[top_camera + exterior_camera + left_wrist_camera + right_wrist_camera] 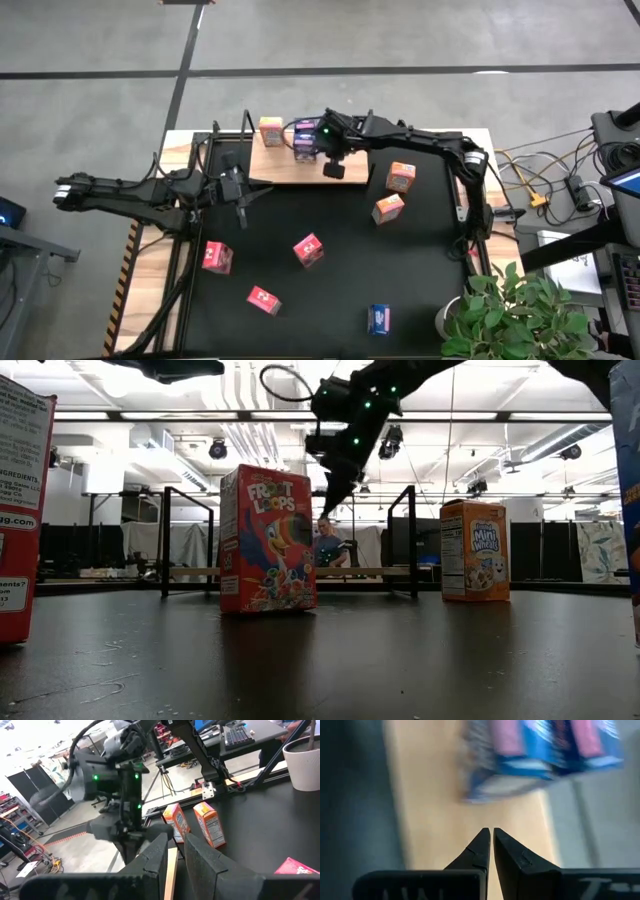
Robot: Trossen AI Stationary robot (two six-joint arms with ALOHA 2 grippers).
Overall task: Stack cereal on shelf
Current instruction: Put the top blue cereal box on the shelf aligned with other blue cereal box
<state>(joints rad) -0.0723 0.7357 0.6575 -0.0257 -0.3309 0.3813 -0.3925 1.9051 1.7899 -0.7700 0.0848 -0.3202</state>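
We saw the right tool (pixel 333 168) clenched, empty, above the shelf (pixel 285 170) beside 2 blue boxes (pixel 304 138); the left tool (pixel 243 205), nearly closed and empty, hovered at the shelf's near-left edge.

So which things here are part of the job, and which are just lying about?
Job: shelf; orange box and blue boxes on it; two orange boxes, three red boxes and a blue box on the mat.
Lying about: plant, cables.
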